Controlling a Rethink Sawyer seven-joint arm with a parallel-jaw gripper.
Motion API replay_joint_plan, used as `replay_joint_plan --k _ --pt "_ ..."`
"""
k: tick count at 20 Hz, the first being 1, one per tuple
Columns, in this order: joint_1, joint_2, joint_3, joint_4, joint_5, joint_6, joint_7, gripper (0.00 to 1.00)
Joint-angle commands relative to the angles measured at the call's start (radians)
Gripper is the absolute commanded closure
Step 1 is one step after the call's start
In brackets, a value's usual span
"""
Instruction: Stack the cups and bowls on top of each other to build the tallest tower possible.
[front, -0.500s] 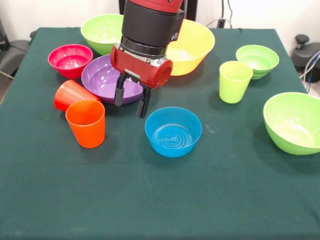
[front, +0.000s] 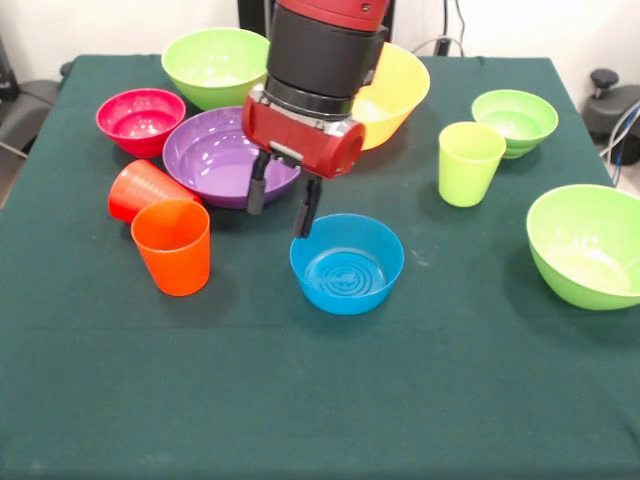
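Observation:
My gripper (front: 282, 207) hangs open and empty, just above the table between the purple bowl (front: 210, 155) and the blue bowl (front: 347, 264). One finger reaches the blue bowl's back-left rim. The orange cup (front: 173, 246) stands upright at the left. The red cup (front: 140, 188) lies on its side behind it. The lime green cup (front: 469, 162) stands upright at the right. The magenta bowl (front: 140, 121), a large green bowl (front: 216, 66) and the yellow bowl (front: 395, 90) sit at the back. The arm hides part of the yellow bowl. No tower stands.
A small green bowl (front: 515, 121) sits at the back right and a mid-sized green bowl (front: 588, 245) at the right edge. The dark green tablecloth (front: 320, 400) covers the table. Dark chair parts (front: 25, 105) show beyond the table's corners.

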Motion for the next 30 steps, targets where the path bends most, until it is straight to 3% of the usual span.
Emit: replay_joint_plan --k 1,6,12,23,30 --pt "-0.036 0.016 0.171 0.033 -0.162 -0.044 -0.142 0.00" --pt "-0.193 -0.027 0.393 0.091 -0.252 0.014 -0.301 0.00" --pt "-0.332 0.008 0.586 0.083 -0.365 0.073 -0.405 0.00" --pt "-0.420 0.039 0.741 0.052 -0.479 0.173 -0.507 0.00" --pt "-0.446 0.037 0.768 0.089 -0.511 0.169 -0.493 0.00"
